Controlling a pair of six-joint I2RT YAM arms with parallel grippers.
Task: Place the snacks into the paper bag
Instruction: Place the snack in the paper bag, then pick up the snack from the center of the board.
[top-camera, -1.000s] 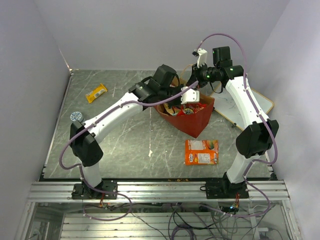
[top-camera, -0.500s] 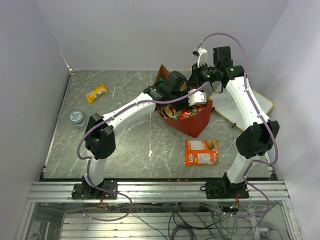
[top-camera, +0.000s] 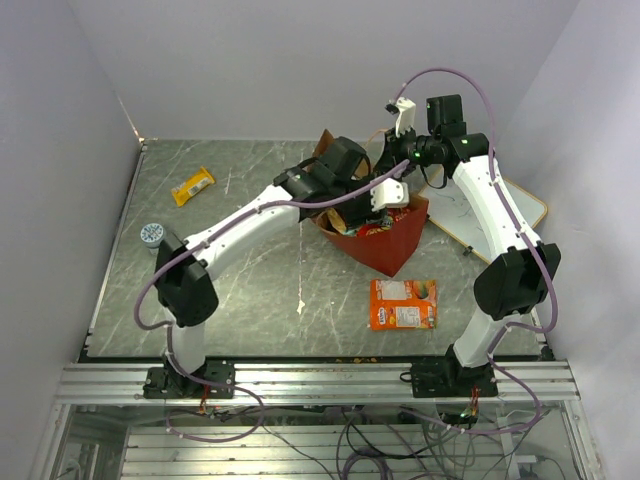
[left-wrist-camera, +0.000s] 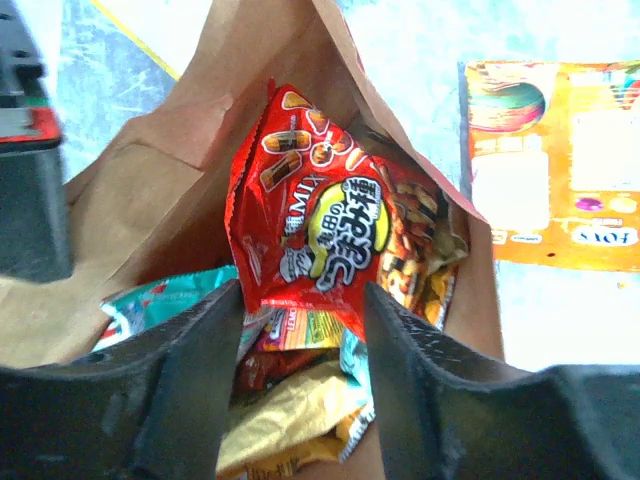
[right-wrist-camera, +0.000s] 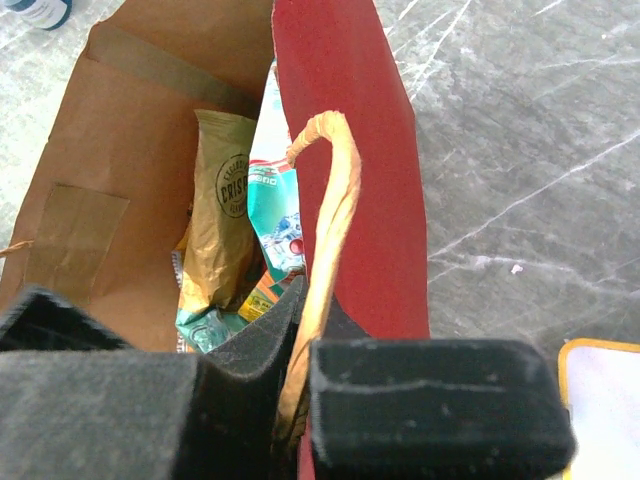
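Observation:
The paper bag (top-camera: 388, 246), red outside and brown inside (left-wrist-camera: 140, 190), stands tilted at mid-table with its mouth open. My left gripper (top-camera: 384, 197) hangs over the mouth, open (left-wrist-camera: 303, 300). A red snack packet (left-wrist-camera: 318, 232) stands loose between the spread fingers, on top of teal, yellow and gold packets inside. My right gripper (top-camera: 397, 150) is shut (right-wrist-camera: 300, 385) on the bag's tan handle (right-wrist-camera: 330, 220), holding the far wall up. A gold packet (right-wrist-camera: 218, 215) and a teal one (right-wrist-camera: 280, 225) show inside. An orange flat pack (top-camera: 404, 303) lies in front of the bag.
A yellow packet (top-camera: 192, 185) lies at the far left, with a small round tub (top-camera: 152, 233) near the left edge. A white board (top-camera: 505, 205) lies under the right arm. Grey walls close in the table on three sides.
My left gripper has opened over the bag mouth and the red packet now rests inside, loose. The left arm sank a little. The right gripper kept its hold on the handle.

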